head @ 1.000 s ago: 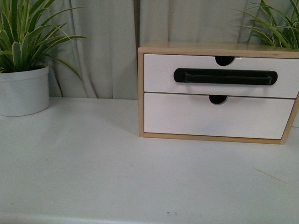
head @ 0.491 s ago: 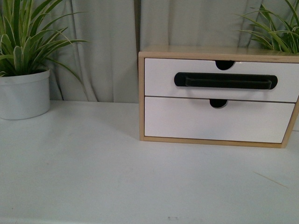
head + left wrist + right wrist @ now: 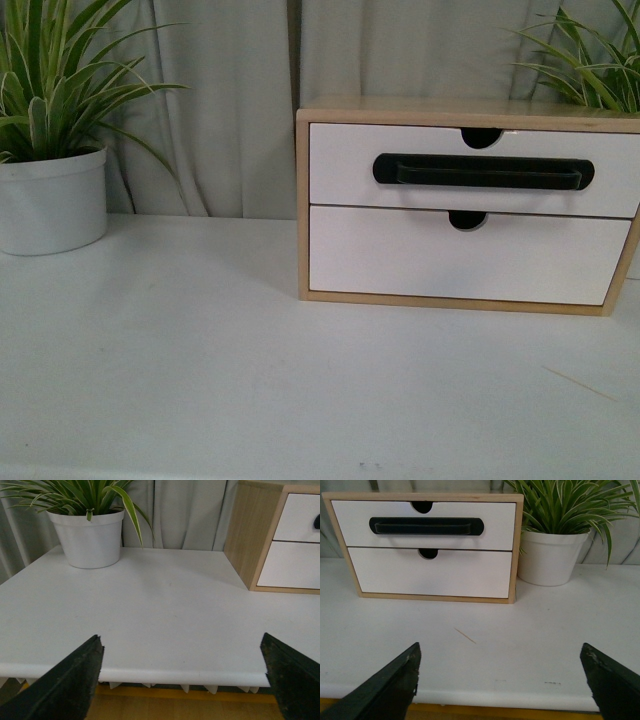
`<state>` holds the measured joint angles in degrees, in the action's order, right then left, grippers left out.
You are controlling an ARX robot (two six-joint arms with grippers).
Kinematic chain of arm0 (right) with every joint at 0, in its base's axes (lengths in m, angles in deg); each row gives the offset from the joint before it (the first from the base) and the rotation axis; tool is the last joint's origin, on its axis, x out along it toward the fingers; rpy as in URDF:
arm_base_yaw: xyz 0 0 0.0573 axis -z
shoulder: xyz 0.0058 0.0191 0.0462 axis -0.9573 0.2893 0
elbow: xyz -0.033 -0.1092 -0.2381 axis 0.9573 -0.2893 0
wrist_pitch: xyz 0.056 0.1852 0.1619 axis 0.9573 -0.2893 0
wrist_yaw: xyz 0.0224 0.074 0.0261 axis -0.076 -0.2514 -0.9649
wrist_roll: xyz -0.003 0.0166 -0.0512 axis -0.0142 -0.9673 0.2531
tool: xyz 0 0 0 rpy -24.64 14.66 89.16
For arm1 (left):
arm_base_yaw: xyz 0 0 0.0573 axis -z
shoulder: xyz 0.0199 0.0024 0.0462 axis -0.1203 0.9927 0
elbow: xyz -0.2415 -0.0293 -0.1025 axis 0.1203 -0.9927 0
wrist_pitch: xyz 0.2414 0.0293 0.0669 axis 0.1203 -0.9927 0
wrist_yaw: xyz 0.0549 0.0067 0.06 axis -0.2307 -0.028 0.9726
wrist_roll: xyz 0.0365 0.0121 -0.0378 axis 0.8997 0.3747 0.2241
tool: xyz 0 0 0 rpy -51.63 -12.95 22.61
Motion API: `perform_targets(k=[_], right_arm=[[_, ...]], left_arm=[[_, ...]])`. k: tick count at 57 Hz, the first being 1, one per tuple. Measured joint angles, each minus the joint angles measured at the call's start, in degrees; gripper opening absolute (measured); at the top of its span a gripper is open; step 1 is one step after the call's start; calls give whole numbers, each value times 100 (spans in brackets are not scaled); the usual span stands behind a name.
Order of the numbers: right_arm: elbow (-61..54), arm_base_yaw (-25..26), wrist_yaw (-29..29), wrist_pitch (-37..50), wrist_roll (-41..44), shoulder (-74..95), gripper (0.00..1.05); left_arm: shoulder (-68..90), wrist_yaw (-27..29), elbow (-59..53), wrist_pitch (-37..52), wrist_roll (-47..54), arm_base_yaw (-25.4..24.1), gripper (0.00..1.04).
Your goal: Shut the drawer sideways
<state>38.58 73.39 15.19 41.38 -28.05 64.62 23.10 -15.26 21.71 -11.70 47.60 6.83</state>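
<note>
The drawer [image 3: 340, 165] is the upper white front with a long black bar handle [image 3: 483, 172] and a half-round notch in its top edge, in a light-wood cabinet [image 3: 302, 200] on the white table. It looks flush with the cabinet front. It also shows in the right wrist view [image 3: 495, 530] and partly in the left wrist view [image 3: 300, 517]. My left gripper [image 3: 182, 667] is open and empty at the table's near edge. My right gripper [image 3: 500, 672] is open and empty, well short of the cabinet. Neither arm shows in the front view.
A plain white lower drawer front [image 3: 400, 255] sits below. A potted plant in a white pot [image 3: 50, 200] stands at the far left, another plant [image 3: 552, 557] right of the cabinet. Grey curtain behind. A thin splinter [image 3: 465, 635] lies on the table [image 3: 200, 380].
The front view has shifted slightly, so the cabinet and pot sit a little lower in the picture than in the earliest view. Nothing on the table has moved.
</note>
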Motion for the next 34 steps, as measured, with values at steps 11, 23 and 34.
perform_targets(k=[11, 23, 34], right_arm=[[0, 0, 0, 0, -7, 0, 96], [0, 0, 0, 0, -7, 0, 96], [0, 0, 0, 0, -7, 0, 96]], left_arm=[[0, 0, 0, 0, 7, 0, 99], [0, 0, 0, 0, 7, 0, 99], [0, 0, 0, 0, 7, 0, 99]])
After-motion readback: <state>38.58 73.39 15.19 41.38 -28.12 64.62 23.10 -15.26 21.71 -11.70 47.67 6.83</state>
